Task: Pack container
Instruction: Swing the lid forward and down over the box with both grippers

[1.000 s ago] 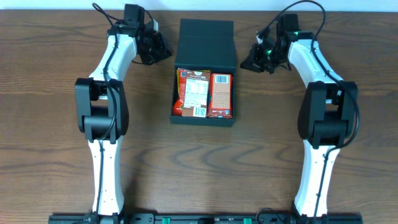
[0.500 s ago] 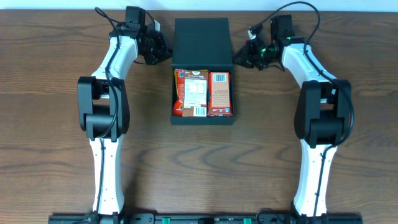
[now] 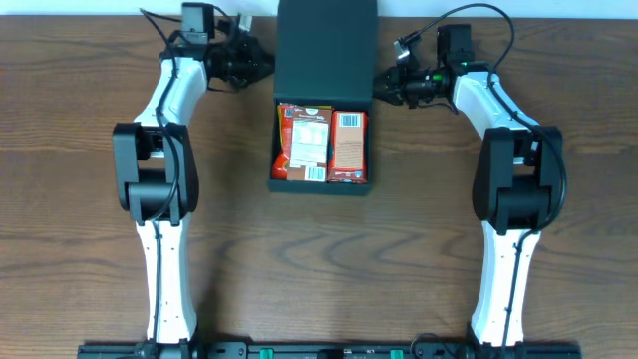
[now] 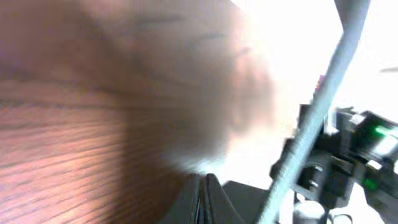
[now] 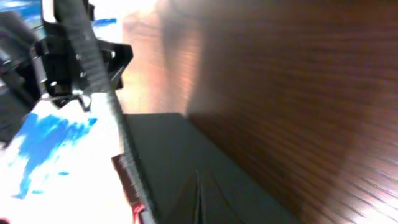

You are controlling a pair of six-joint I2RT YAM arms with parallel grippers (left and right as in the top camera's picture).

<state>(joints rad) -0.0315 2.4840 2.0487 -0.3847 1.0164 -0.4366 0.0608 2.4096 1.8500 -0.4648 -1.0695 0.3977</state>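
The container (image 3: 319, 187) w/ open lid flap (image 3: 326, 45) is lying btwn both pinched-closed, empty jaws. Right gripper (image 3: 382, 88) is sitting just beside the flap's edge; left gripper (image 3: 259, 66) too.

No wording legible anywhere. Inside the container (image 3: 319, 187), left side, brown pack (image 3: 302, 145): white printed panel, lines too small to read, barcode strip at its near end. Right side, red pack (image 3: 348, 150): white barcode patch at far end, print unreadable.
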